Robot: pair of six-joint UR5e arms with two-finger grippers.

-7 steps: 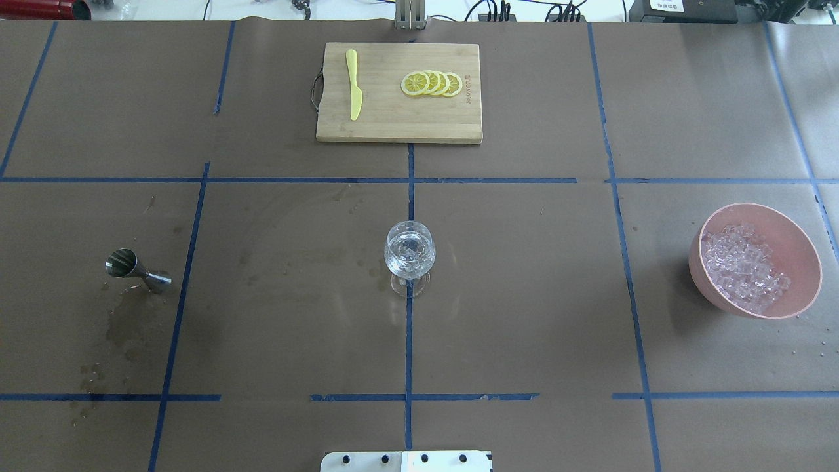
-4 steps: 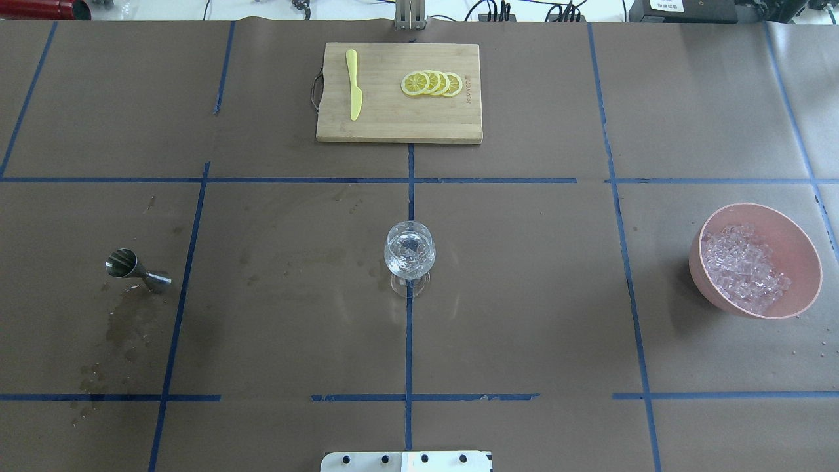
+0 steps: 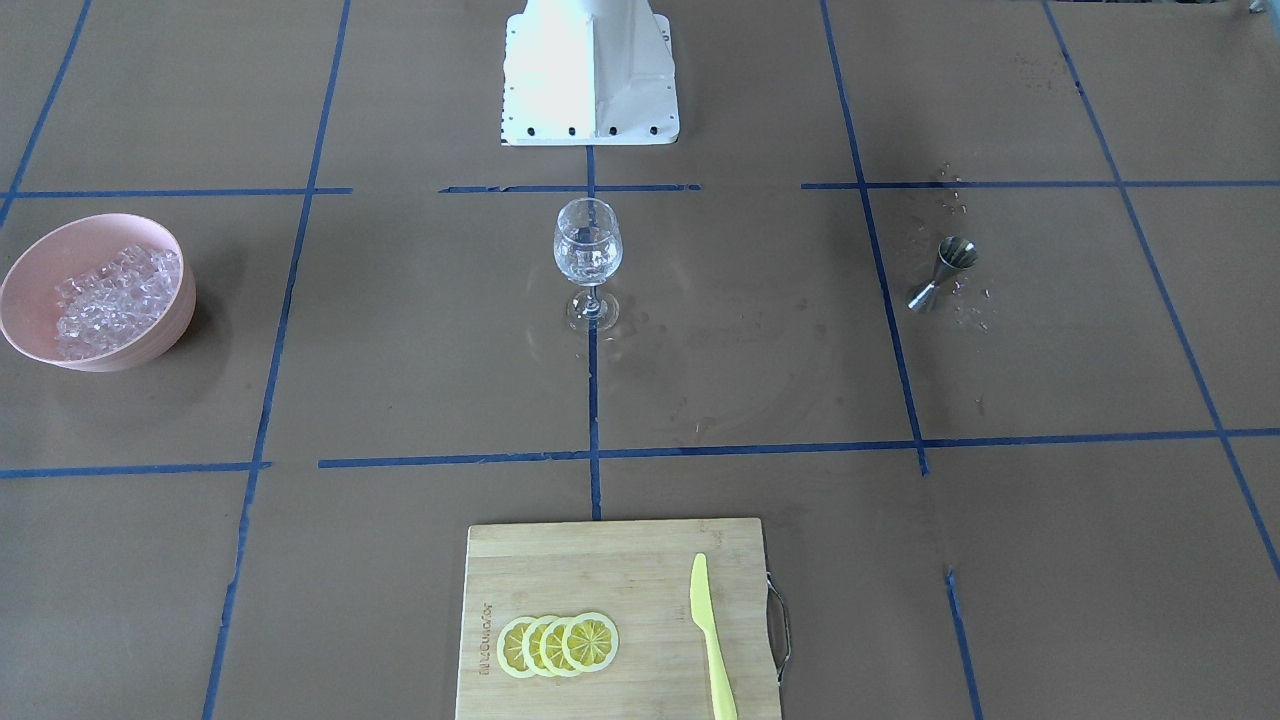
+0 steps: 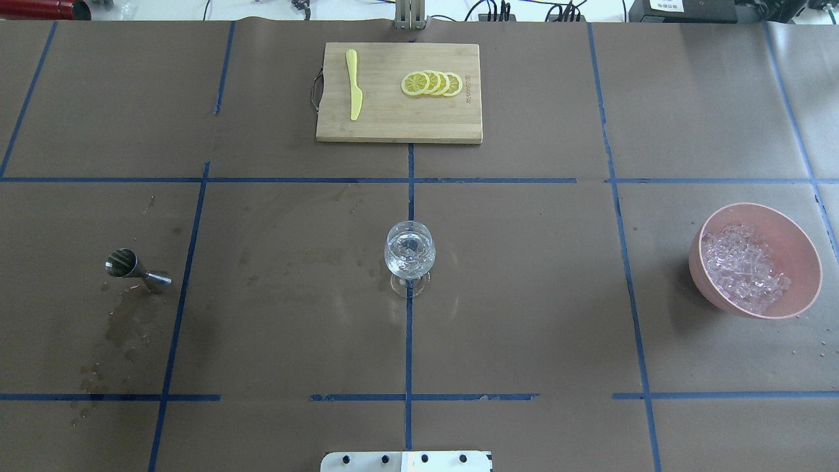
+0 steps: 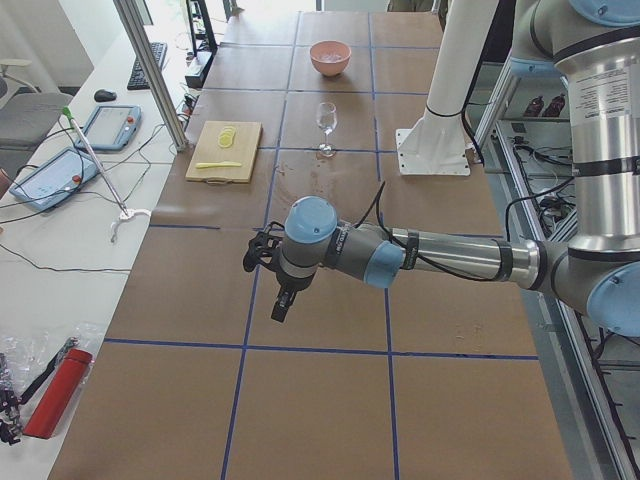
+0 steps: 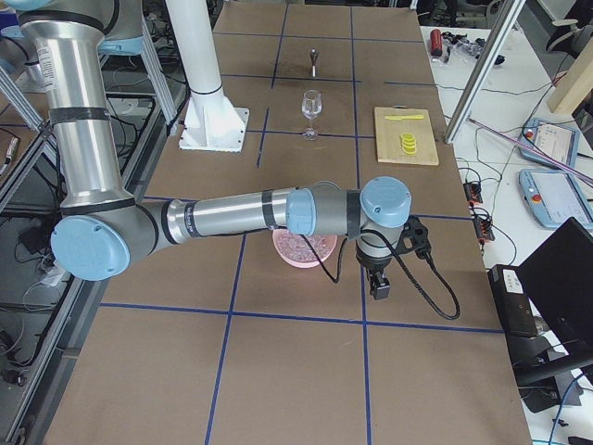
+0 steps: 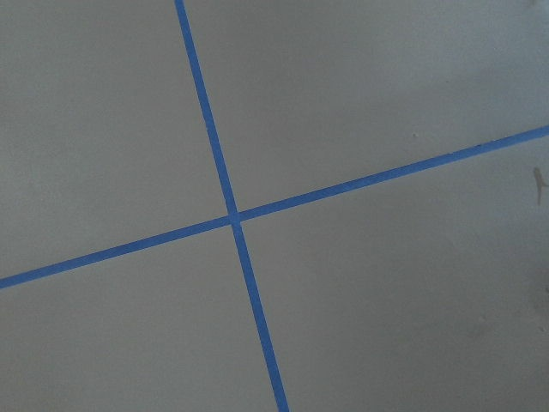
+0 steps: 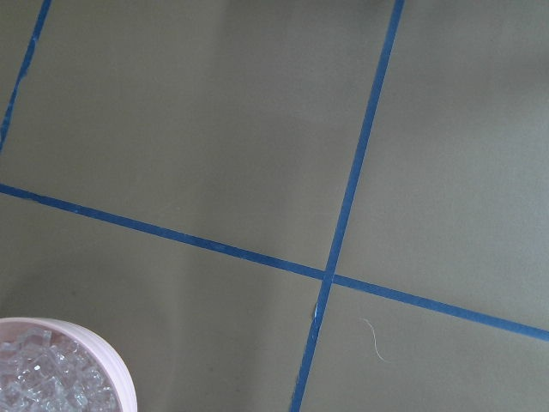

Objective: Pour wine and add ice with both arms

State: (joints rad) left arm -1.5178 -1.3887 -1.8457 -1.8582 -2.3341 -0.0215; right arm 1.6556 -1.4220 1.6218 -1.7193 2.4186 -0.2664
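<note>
A clear wine glass (image 4: 409,254) stands at the table's middle, also in the front view (image 3: 588,250). It holds glinting clear contents; I cannot tell wine from cubes. The ice (image 4: 744,265) fills a pink bowl (image 4: 796,246) at the right; the right wrist view shows the bowl's rim (image 8: 116,369). A steel jigger (image 4: 136,270) sits at the left. My left gripper (image 5: 283,305) hangs over bare table beyond the left end. My right gripper (image 6: 379,287) hangs just past the bowl. Both show only in side views, so I cannot tell if they are open.
A wooden cutting board (image 4: 393,124) at the far side carries a yellow knife (image 4: 354,85) and lemon slices (image 4: 432,84). Wet stains (image 4: 121,328) lie near the jigger. The white pedestal base (image 3: 590,70) stands at the robot's edge.
</note>
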